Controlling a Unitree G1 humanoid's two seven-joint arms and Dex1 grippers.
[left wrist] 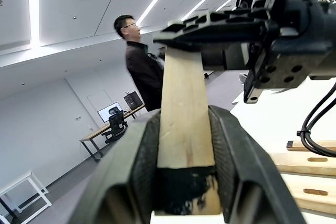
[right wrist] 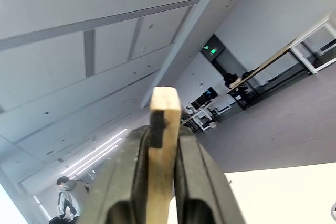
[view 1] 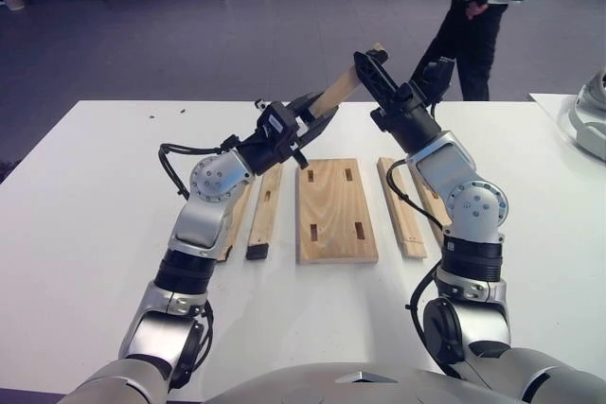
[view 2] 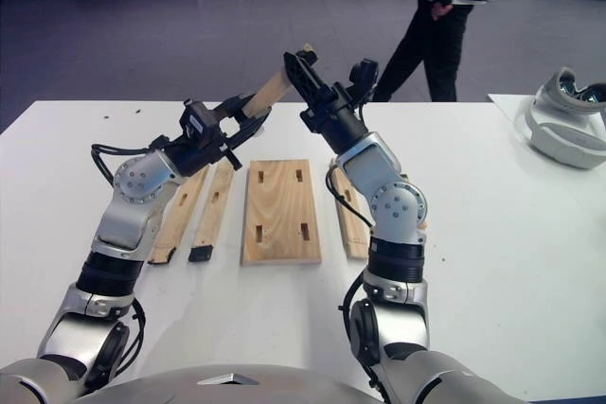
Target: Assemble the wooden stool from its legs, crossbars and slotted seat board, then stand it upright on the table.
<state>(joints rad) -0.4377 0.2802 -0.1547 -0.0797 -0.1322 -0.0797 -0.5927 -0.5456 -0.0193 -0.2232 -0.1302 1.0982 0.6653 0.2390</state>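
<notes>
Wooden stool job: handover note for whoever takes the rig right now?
Left pincer: shut on the lower, black-capped end of a pale wooden crossbar, held tilted in the air above the white table.
Right pincer: shut on the same crossbar near its upper end.
Rectangular slotted wooden seat board: flat mid-table, slots empty.
Two wooden bars lie left of the board, two further bars right of it.
Done: nothing joined yet.
Left: fit legs and crossbars into the board, stand the stool upright.
</notes>
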